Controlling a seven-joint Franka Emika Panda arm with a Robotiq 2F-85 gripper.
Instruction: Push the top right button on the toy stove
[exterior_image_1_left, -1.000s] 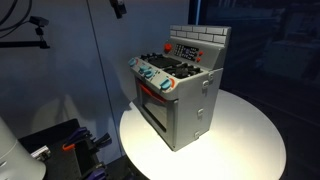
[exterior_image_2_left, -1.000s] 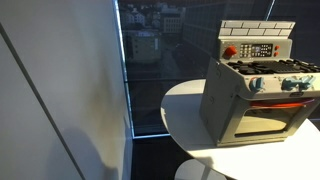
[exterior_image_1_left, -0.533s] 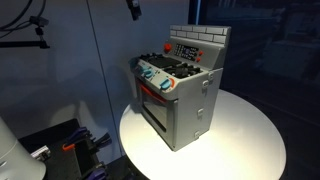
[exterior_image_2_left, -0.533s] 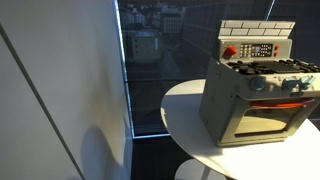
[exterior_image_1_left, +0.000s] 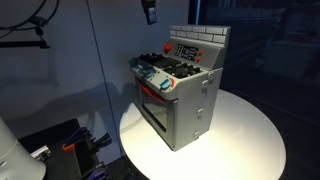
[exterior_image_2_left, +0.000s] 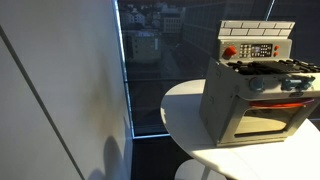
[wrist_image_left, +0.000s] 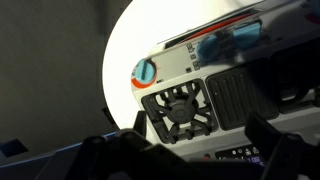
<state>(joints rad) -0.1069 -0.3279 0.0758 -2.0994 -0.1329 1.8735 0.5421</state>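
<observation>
The toy stove (exterior_image_1_left: 182, 92) is a silver-grey box with a brick-pattern back wall, and it stands on a round white table (exterior_image_1_left: 240, 140). It shows in both exterior views (exterior_image_2_left: 250, 95). Its grey control panel (exterior_image_1_left: 186, 49) sits above the black burners, with a red button (exterior_image_2_left: 230, 52) at one end. My gripper (exterior_image_1_left: 149, 10) hangs high above the stove, at the picture's top edge. In the wrist view its two dark fingers (wrist_image_left: 183, 150) stand wide apart and empty over a black burner (wrist_image_left: 180, 105) and a blue-teal knob (wrist_image_left: 145, 70).
The table's rim (exterior_image_2_left: 180, 110) drops to a dark floor. A pale wall panel (exterior_image_2_left: 60, 90) and a dark window (exterior_image_2_left: 150, 60) stand beside it. Dark equipment with cables (exterior_image_1_left: 70, 145) lies low beside the table.
My gripper has moved along the top of the exterior view toward the stove. Its shadow on the pale wall has shifted. The stove has not moved.
</observation>
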